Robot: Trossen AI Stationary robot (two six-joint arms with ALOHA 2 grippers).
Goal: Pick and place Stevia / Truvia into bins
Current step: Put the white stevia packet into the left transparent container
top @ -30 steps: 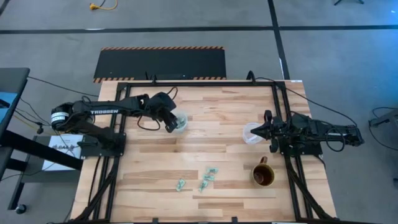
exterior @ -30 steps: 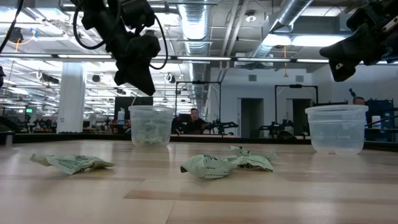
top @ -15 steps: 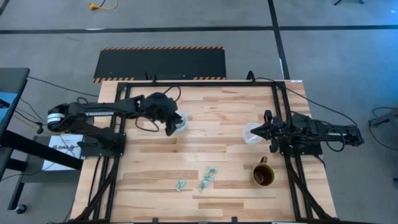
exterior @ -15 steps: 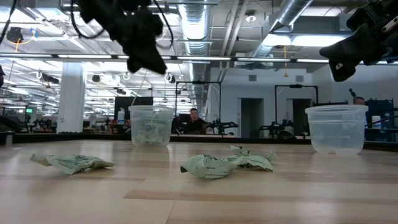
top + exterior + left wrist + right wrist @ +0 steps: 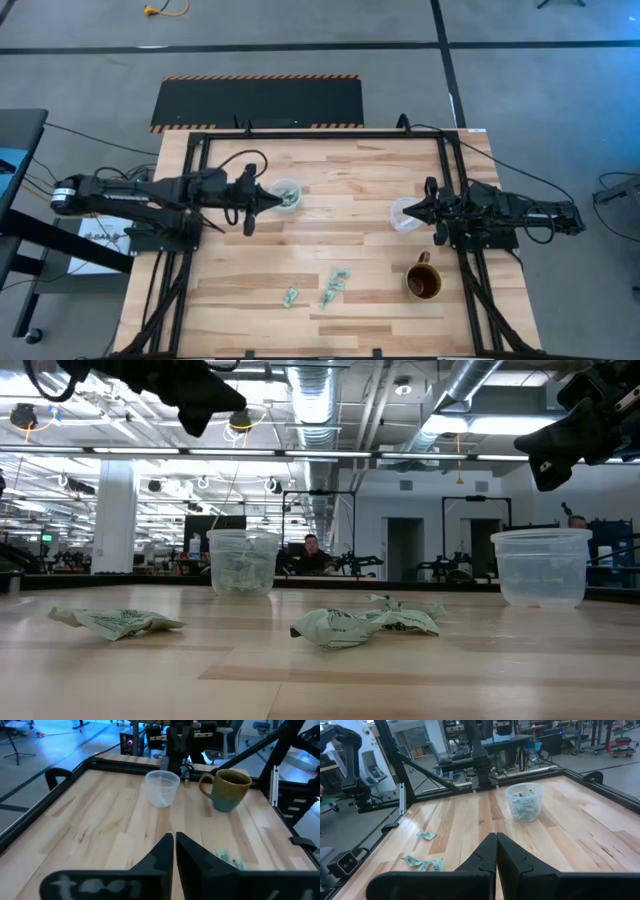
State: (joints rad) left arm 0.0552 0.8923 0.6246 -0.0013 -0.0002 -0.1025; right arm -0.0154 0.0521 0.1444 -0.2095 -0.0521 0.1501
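Green and white Stevia sachets lie loose on the wood near the table's front middle [image 5: 335, 285] [image 5: 365, 622], with one more to their left [image 5: 290, 296] [image 5: 115, 622]. The left clear bin [image 5: 286, 193] [image 5: 243, 562] [image 5: 524, 802] holds several sachets. The right clear bin [image 5: 405, 215] [image 5: 542, 565] [image 5: 162, 787] looks empty. My left gripper [image 5: 266, 200] [image 5: 174, 836] is shut with nothing in it, high up just left of the left bin. My right gripper [image 5: 410, 210] [image 5: 496, 836] is shut with nothing in it, hanging above the right bin's edge.
A brown mug [image 5: 423, 281] [image 5: 227, 789] stands near the right front, next to the right arm's frame. A black metal frame [image 5: 320, 133] borders the table. Bare wood lies between the two bins and ahead of the loose sachets.
My left gripper has drawn back from over the left bin toward the table's left edge and risen. It has tipped from slanting down to almost level. The sachets and bins have stayed where they were.
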